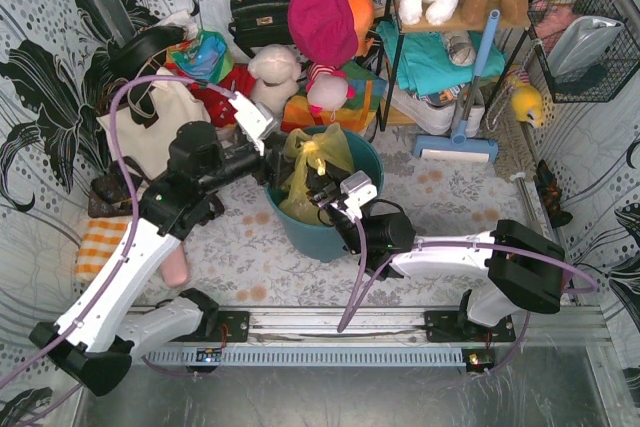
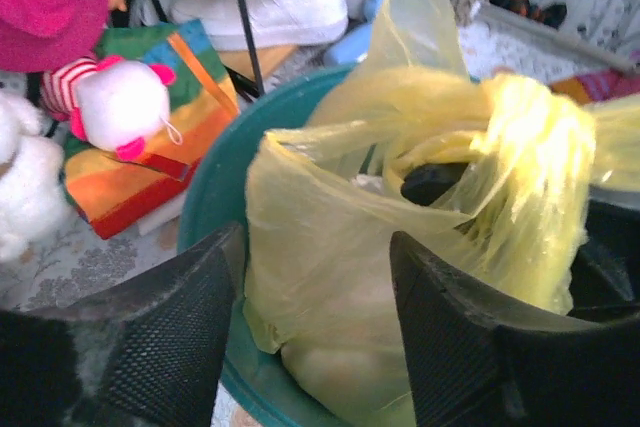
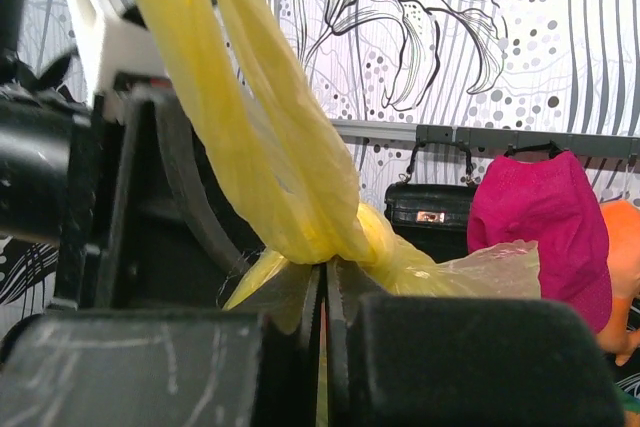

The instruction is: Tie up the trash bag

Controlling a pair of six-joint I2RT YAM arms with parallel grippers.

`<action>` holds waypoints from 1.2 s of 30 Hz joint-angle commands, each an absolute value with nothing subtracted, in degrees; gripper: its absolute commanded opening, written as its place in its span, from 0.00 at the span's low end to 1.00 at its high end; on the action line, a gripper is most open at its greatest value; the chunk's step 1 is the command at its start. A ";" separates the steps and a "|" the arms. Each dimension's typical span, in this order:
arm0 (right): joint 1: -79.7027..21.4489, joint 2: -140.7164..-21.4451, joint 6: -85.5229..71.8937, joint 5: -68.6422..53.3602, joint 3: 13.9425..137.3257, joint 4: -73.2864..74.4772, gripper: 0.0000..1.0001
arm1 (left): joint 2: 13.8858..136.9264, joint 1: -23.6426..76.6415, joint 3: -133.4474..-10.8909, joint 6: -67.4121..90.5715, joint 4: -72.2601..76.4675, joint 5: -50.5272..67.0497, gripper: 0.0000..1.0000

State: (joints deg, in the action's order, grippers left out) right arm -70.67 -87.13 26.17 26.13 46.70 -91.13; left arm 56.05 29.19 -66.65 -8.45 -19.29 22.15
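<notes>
The trash bag [image 1: 305, 162] is thin yellow plastic, sitting in the round teal bin [image 1: 352, 227] at the middle of the table. Its top is gathered into twisted strands that meet in a knot [image 3: 345, 237]. My right gripper [image 3: 325, 282] is shut on the yellow plastic just under that knot, above the bin's opening. At the bin's left rim, my left gripper [image 1: 272, 160] is open. In the left wrist view its black fingers [image 2: 170, 337] stand wide apart with the trash bag [image 2: 400, 197] and the bin rim [image 2: 212, 187] just beyond them, nothing gripped.
A cream tote bag [image 1: 150, 125] stands left of the left arm. Plush toys [image 1: 275, 75], a black handbag [image 1: 260, 12] and a pink hat [image 1: 322, 17] crowd the back. A shelf rack [image 1: 440, 57] and a blue floor wiper [image 1: 458, 145] stand at the back right.
</notes>
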 commanded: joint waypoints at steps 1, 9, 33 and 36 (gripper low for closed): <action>-70.75 -85.67 25.10 25.52 46.37 -97.39 0.00 | 57.39 28.96 -68.64 -12.48 -21.00 32.16 0.58; -70.71 -87.50 26.00 26.03 47.68 -97.05 0.00 | 57.07 28.91 -66.81 -11.69 -18.70 45.81 0.02; -69.97 -95.19 31.27 26.79 56.47 -96.86 0.00 | 55.45 28.99 -61.72 -8.18 -17.29 57.18 0.00; -69.47 -94.59 29.93 26.21 56.26 -96.86 0.00 | 55.63 29.00 -60.54 -7.28 -16.58 57.17 0.00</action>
State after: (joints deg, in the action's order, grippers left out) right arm -70.57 -93.27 31.11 27.77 54.35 -92.03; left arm 56.34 27.22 -61.84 -10.09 -20.75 48.31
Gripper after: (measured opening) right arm 0.002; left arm 0.008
